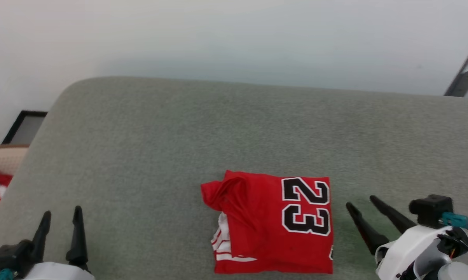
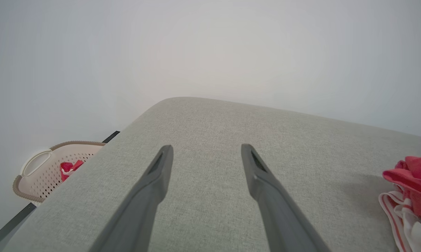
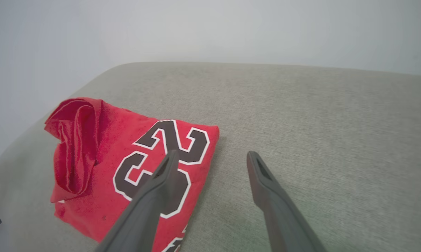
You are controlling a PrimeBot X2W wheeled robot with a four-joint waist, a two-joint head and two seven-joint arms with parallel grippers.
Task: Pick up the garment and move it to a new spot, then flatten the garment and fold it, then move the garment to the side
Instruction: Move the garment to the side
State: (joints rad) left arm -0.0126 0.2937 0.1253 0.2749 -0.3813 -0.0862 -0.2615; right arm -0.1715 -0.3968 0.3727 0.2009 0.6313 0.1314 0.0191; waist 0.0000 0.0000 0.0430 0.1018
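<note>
Garment [image 1: 273,225] lay folded, soft, light, limp. I judged its "23" edge the best hold. Both tools stood released: right gripper [image 1: 360,201] beside it, left gripper [image 1: 62,210] well apart.

Grey fabric-covered counter [image 1: 140,136] ran to pale wall [image 1: 234,35]. Cream perforated plastic basket [image 2: 42,178] sat beside its left corner, red cloth [image 2: 68,168] inside.

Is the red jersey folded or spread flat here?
Folded. The garment lies as a compact rectangle on the grey surface, 23 facing up, striped white sleeve layered underneath, one red flap bunched at a corner.
</note>
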